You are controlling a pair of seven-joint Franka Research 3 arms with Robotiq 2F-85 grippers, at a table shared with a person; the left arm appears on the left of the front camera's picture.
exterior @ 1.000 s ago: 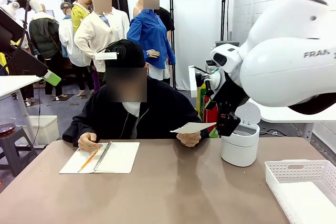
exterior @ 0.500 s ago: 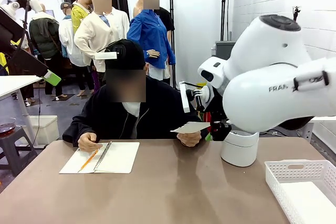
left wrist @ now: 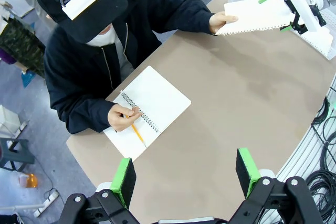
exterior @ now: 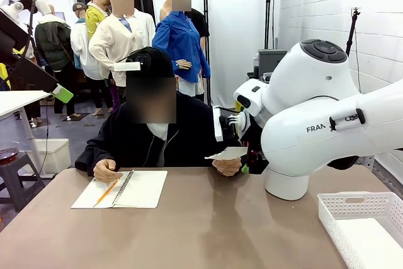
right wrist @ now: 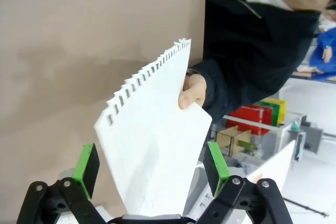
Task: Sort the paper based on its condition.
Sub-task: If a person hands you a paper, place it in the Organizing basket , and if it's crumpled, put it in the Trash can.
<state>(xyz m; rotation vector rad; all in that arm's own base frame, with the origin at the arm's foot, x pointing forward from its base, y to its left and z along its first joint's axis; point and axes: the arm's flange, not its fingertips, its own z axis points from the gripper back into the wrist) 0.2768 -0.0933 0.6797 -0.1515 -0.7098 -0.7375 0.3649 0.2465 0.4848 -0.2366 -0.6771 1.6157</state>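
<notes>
Right hand (right wrist: 149, 171) stands with its pads apart around the flat paper (right wrist: 157, 150) the person's hand (right wrist: 193, 90) offers above the surface (exterior: 208, 231); a good grasp closes on the plain edge, clear of the fingers, then waits for release. Left hand (left wrist: 186, 174) hovers with its pads apart.

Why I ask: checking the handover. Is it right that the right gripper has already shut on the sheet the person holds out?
Not shut. The right wrist view shows the right gripper open, its pads either side of the sheet, which the person's hand holds.
</notes>
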